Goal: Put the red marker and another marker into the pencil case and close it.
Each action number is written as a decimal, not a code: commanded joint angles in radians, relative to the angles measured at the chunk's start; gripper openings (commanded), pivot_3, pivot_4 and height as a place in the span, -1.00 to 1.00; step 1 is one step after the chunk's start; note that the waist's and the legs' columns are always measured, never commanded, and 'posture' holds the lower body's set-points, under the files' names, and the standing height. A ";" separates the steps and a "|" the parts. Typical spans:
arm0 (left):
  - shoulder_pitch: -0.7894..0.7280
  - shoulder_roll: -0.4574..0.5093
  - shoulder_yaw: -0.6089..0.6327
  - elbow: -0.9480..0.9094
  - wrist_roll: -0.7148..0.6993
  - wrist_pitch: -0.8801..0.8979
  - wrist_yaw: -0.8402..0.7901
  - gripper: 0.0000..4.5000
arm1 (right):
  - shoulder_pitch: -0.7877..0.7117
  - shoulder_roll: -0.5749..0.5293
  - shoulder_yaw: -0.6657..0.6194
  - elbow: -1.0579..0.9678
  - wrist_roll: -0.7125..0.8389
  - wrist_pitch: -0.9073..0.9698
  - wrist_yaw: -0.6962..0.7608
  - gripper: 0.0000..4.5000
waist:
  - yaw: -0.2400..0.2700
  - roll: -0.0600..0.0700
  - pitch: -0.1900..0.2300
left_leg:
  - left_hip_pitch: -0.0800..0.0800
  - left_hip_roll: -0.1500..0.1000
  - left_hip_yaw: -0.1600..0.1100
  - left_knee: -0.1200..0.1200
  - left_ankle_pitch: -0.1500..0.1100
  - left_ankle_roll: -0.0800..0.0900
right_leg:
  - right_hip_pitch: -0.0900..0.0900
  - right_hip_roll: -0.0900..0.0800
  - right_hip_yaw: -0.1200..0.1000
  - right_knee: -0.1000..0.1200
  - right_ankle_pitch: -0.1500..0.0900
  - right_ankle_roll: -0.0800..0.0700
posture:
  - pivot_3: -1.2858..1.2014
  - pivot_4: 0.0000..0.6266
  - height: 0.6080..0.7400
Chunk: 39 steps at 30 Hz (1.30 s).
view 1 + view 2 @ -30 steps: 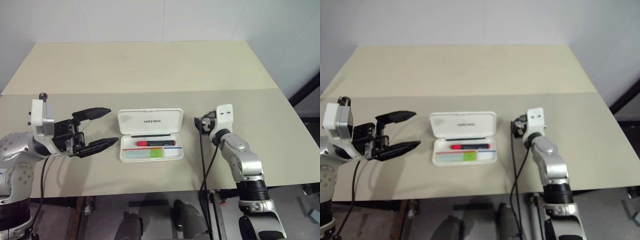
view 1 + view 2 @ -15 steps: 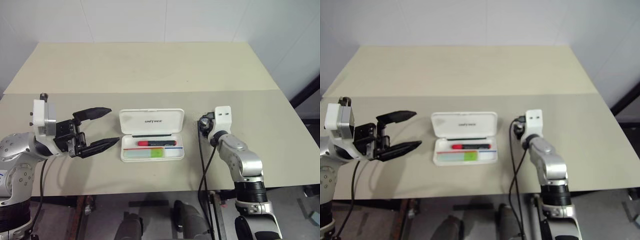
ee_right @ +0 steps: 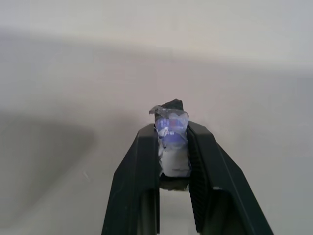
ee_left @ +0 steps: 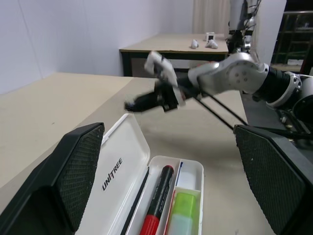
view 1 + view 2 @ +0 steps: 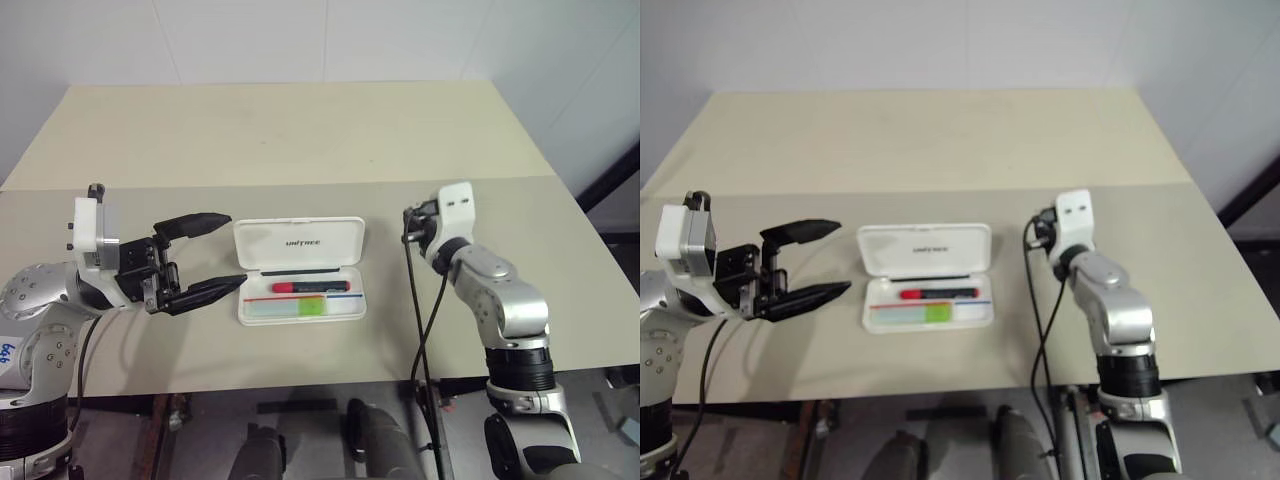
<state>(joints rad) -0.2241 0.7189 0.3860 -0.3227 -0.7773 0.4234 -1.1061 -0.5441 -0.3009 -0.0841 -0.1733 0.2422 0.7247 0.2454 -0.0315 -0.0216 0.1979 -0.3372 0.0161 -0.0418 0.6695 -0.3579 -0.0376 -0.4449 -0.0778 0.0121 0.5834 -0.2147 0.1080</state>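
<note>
Pencil case (image 5: 300, 270) lies open on the table (image 5: 300, 140), lid tipped back with its lettering showing; the red marker (image 5: 312, 286) rests in the tray along the hinge side; another marker (image 5: 300, 306), green-capped, lies just beside it toward the front edge; the left hand (image 5: 210, 255) hovers near the case's left end, fingers spread wide, gripping nothing; the right hand (image 3: 172, 142), well apart to the case's right, is closed, with something small and pale pinched between its fingers.

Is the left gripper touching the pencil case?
Apart. In the right eye view the open left gripper sits beside the pencil case, and bare table shows between its nearer fingertip and the case edge.
</note>
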 commanded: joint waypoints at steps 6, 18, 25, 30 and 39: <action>0.015 -0.001 0.005 0.030 -0.025 -0.034 -0.050 1.00 | -0.030 -0.104 0.000 -0.299 0.234 0.053 0.249 -0.82 | 0.004 0.000 0.000 | 0.000 0.000 -0.001 -0.003 0.000 0.000 | -0.001 0.000 -0.001 -0.001 -0.002 0.000 | 0.03 -0.52 1.00; 0.105 0.028 0.006 0.109 0.008 -0.144 -0.241 1.00 | 0.024 -0.435 0.175 -0.358 0.350 0.124 0.614 -0.82 | 0.003 0.000 0.000 | 0.000 0.000 -0.001 -0.003 0.000 0.001 | 0.000 0.000 -0.002 -0.003 -0.003 -0.001 | 0.03 -0.52 1.00; 0.181 0.060 0.055 0.176 0.017 -0.200 -0.321 1.00 | 0.034 -0.466 0.314 -0.284 0.226 -0.001 0.699 -0.82 | 0.004 0.000 0.000 | 0.001 0.000 0.000 -0.003 0.000 0.001 | 0.000 0.000 -0.002 -0.003 -0.003 -0.002 | 0.03 -0.52 1.00; 0.216 0.083 0.083 0.245 0.033 -0.248 -0.374 1.00 | 0.007 -0.441 0.399 -0.202 0.137 -0.094 0.747 -0.82 | 0.005 0.000 0.000 | 0.001 0.000 0.000 -0.002 0.000 0.001 | 0.000 0.000 -0.003 -0.005 -0.003 -0.002 | 0.03 -0.52 1.00; 0.234 0.081 0.130 0.292 0.019 -0.287 -0.398 1.00 | -0.046 -0.382 0.442 -0.091 0.054 -0.164 0.785 -0.82 | 0.004 0.000 0.000 | 0.000 0.001 0.000 -0.003 0.000 0.000 | -0.001 -0.001 -0.003 -0.002 -0.003 -0.002 | 0.03 -0.52 1.00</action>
<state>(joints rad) 0.0058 0.7885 0.4762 -0.0251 -0.7441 0.1503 -1.4988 -0.5712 -0.6927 0.3558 -0.2555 0.3003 0.5862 1.0168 -0.0273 -0.0215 0.1983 -0.3369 0.0169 -0.0421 0.6665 -0.3584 -0.0372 -0.4455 -0.0784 0.0086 0.5815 -0.2180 0.1063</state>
